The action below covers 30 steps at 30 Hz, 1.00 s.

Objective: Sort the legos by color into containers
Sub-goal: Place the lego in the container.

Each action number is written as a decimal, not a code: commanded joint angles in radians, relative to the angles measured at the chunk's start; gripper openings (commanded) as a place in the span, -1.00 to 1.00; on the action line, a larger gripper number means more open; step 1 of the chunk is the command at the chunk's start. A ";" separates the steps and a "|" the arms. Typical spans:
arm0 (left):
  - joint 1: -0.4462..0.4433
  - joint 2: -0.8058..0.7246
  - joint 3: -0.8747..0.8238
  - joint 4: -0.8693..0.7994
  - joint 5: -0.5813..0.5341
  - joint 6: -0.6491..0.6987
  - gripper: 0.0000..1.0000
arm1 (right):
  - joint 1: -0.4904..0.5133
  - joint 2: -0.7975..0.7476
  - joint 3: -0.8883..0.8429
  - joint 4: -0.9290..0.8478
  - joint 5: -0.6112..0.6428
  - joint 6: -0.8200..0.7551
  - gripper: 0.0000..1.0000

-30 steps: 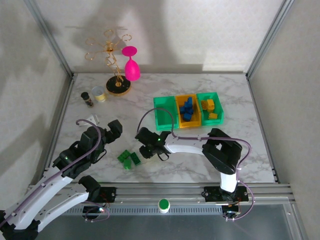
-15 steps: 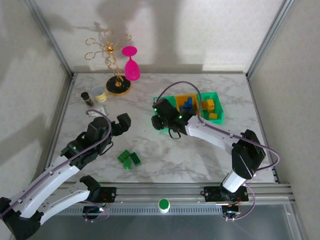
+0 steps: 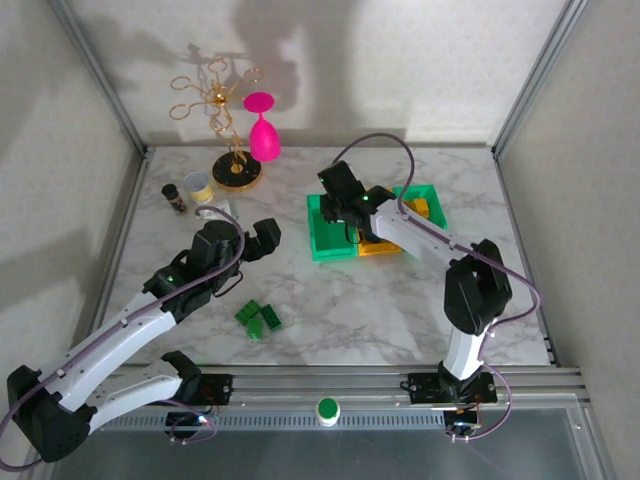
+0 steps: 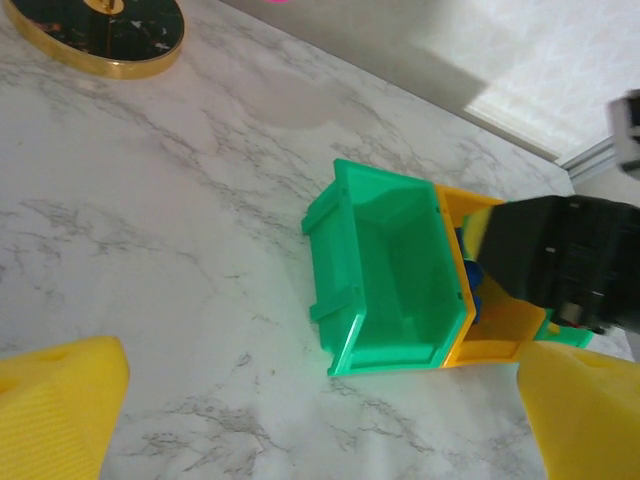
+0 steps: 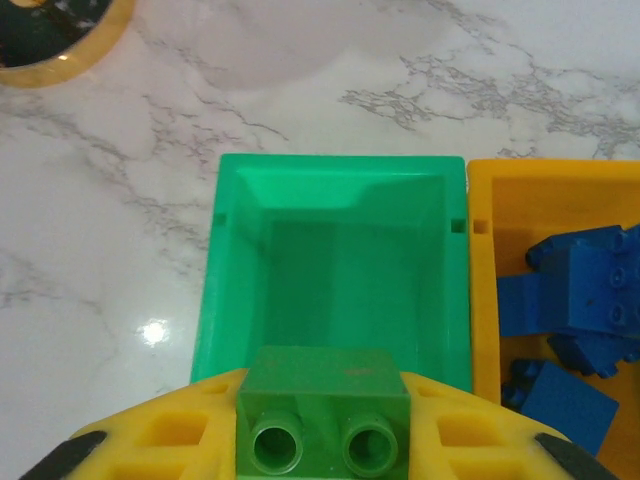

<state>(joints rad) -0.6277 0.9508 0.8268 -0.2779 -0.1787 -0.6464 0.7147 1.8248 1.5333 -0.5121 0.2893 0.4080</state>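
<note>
Top: three bins [image 3: 378, 248] in a row, right pincer [image 3: 345, 205] over the left green bin [image 3: 325, 242]. Three green legos [image 3: 258, 318] sit below the wide-open, empty left pincer [image 3: 262, 238]. Left wrist: that bin's straight ahead. Right wrist: pincer clamped on one green brick [image 5: 323, 395], two studs toward camera, long axis crosswise.

Left arm [image 3: 140, 325] extended, left end effector [image 3: 262, 240] wide open, right arm [image 3: 430, 240] outstretched, right end effector [image 5: 322, 445] pinching green lego [image 5: 322, 385]

White marble table [image 3: 400, 320], pale walls [image 3: 450, 50], grey metal frame posts [image 3: 535, 75]
</note>
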 commanded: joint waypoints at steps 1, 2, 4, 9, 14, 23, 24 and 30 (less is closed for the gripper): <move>-0.006 0.009 0.025 0.036 0.015 0.020 0.99 | -0.008 0.074 0.050 -0.001 0.011 -0.021 -0.55; -0.007 0.012 0.023 0.035 0.013 0.021 0.99 | -0.013 0.097 0.066 -0.004 0.007 -0.020 -0.56; -0.006 0.015 0.023 0.031 0.015 0.022 0.99 | -0.015 0.137 0.091 -0.002 -0.002 -0.025 -0.57; -0.006 0.012 0.019 0.021 0.012 0.024 0.99 | -0.028 0.215 0.125 0.013 -0.031 -0.031 -0.56; -0.006 -0.003 0.012 0.005 -0.003 0.027 0.99 | -0.060 0.251 0.116 0.044 -0.057 -0.028 -0.55; -0.006 -0.006 -0.009 0.010 -0.008 0.021 0.99 | -0.064 0.309 0.100 0.067 -0.064 -0.038 -0.51; -0.006 -0.004 -0.009 0.009 -0.010 0.022 0.99 | -0.064 0.310 0.092 0.070 -0.059 -0.037 -0.50; -0.006 0.000 -0.006 0.009 -0.011 0.022 0.99 | -0.064 0.311 0.085 0.075 -0.052 -0.039 -0.34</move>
<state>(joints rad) -0.6277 0.9619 0.8265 -0.2653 -0.1757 -0.6426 0.6495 2.1250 1.6283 -0.4480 0.2321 0.3801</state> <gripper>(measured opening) 0.996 0.330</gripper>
